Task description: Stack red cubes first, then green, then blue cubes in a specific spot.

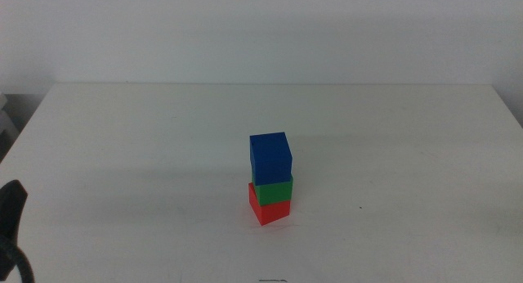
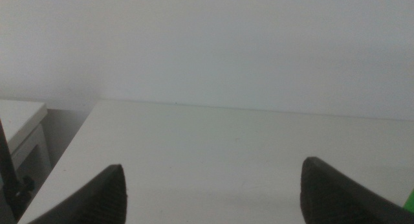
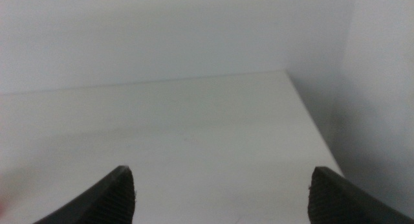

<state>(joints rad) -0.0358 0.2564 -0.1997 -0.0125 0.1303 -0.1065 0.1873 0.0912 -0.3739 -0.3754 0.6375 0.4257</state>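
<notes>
A three-cube stack stands on the white table (image 1: 122, 152) just in front of its middle. The red cube (image 1: 270, 208) is at the bottom, the green cube (image 1: 274, 190) rests on it, and the blue cube (image 1: 270, 157) sits on top, turned slightly. My left gripper (image 1: 10, 209) shows only as a dark tip at the lower left edge of the middle view, far from the stack. In its wrist view the left gripper (image 2: 213, 179) is open with nothing between the jaws. My right gripper (image 3: 220, 179) is also open and holds nothing, and it is out of the middle view.
A white wall runs behind the table's far edge. The left wrist view shows the table's side edge with a low white unit (image 2: 19, 123) beyond it. The right wrist view shows the table's far corner (image 3: 284, 74).
</notes>
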